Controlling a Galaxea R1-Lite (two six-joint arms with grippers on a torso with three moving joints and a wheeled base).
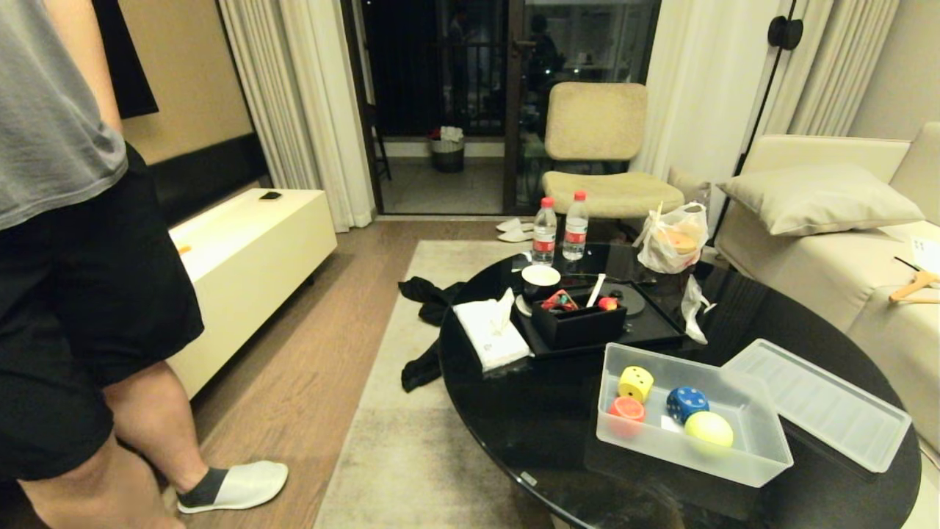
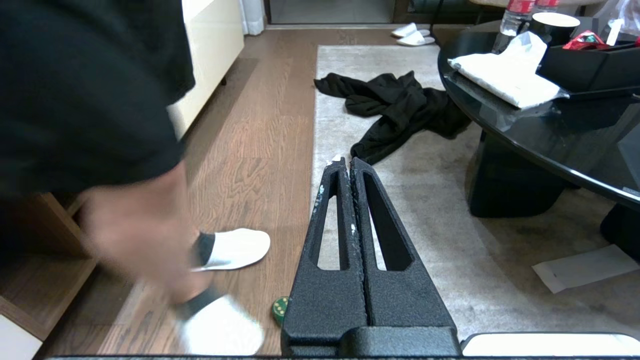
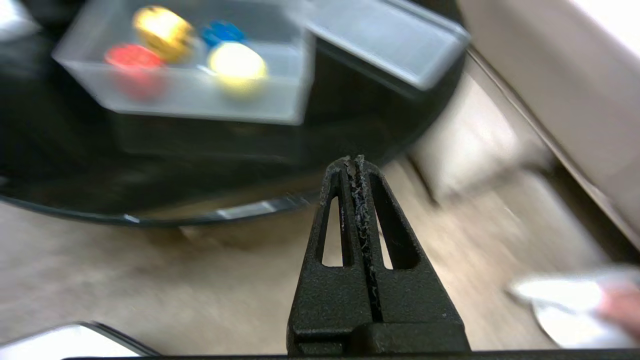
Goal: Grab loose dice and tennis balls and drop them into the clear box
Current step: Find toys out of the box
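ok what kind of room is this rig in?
Most likely a home or apartment living room: a cream sofa with a cushion, a round black coffee table on a rug, and curtains by a balcony door.

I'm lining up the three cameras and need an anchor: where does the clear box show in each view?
Head view: the clear box sits lower right on the round black table, lid off beside it.
Left wrist view: not in it; only the table's other end shows.
Right wrist view: the box is at upper left, past the shut right gripper.
Shared landmark: the black table, seen in all three.
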